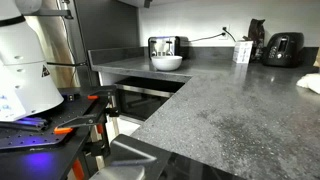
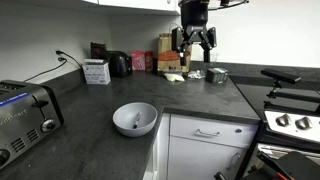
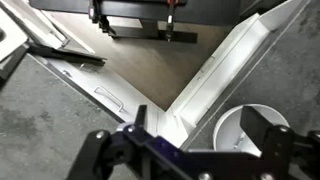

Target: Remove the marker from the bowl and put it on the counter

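The small white bowl [image 2: 135,119] stands on the dark grey speckled counter [image 2: 90,140] near its front edge. It also shows in an exterior view [image 1: 166,62] and at the lower right of the wrist view [image 3: 245,135]. A small dark thing, probably the marker [image 2: 134,126], lies inside it; the wrist view shows only a faint mark there. My gripper [image 2: 194,42] hangs high above the counter, off to the side of the bowl. Its fingers are apart and empty. In the wrist view the gripper [image 3: 200,125] frames the bowl's left part and the counter edge.
A toaster [image 2: 25,115] stands beside the bowl. A tall white container [image 1: 242,50] and a black toaster [image 1: 283,48] stand further along the counter. A stove [image 2: 290,120] lies past the counter's end. White cabinet fronts [image 3: 210,80] are below. A black table with orange tools [image 1: 60,125] is by the robot base.
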Available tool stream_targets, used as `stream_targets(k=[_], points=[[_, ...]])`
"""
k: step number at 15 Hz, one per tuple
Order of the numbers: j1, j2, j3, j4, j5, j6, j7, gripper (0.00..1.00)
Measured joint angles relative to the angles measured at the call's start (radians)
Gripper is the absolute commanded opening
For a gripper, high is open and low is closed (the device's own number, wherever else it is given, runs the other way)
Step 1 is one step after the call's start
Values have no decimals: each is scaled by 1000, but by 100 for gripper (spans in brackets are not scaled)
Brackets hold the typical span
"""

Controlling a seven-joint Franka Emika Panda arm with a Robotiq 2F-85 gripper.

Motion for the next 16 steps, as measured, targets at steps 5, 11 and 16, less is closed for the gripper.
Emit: stream_targets(k=[5,11,16], points=[[-1,1,0,0,2,3,12,100],[25,140,91,60,62,119,409,100],[111,393,155,159,49,361,816,100]])
